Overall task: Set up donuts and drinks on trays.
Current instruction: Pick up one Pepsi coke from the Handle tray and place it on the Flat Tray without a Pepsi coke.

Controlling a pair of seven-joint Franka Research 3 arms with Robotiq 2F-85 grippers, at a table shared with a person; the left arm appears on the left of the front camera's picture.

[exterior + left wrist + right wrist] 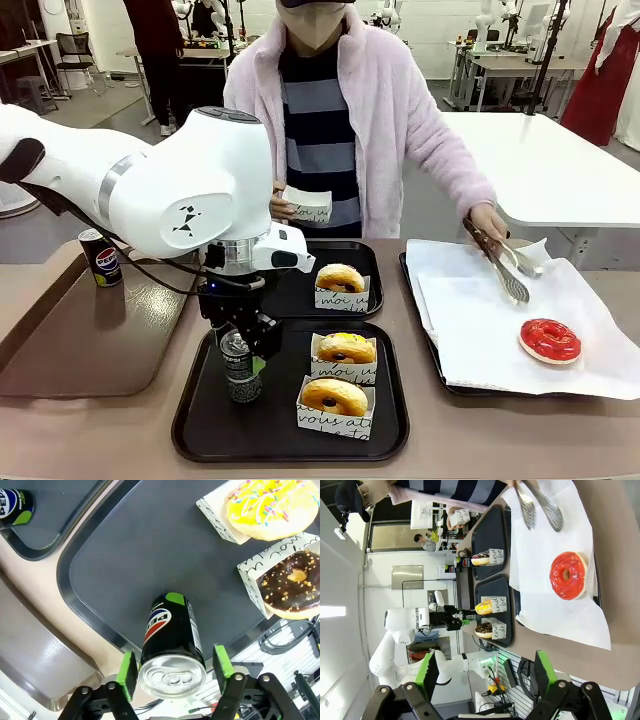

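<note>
Slim black drink can: red-white-blue logo, green patch, silver top. Square black plastic tray: plain black. Ring donuts: yellow glaze with multicoloured sprinkles; chocolate topping with pale crumbs; bright red glaze. Gripper pads: green.
</note>
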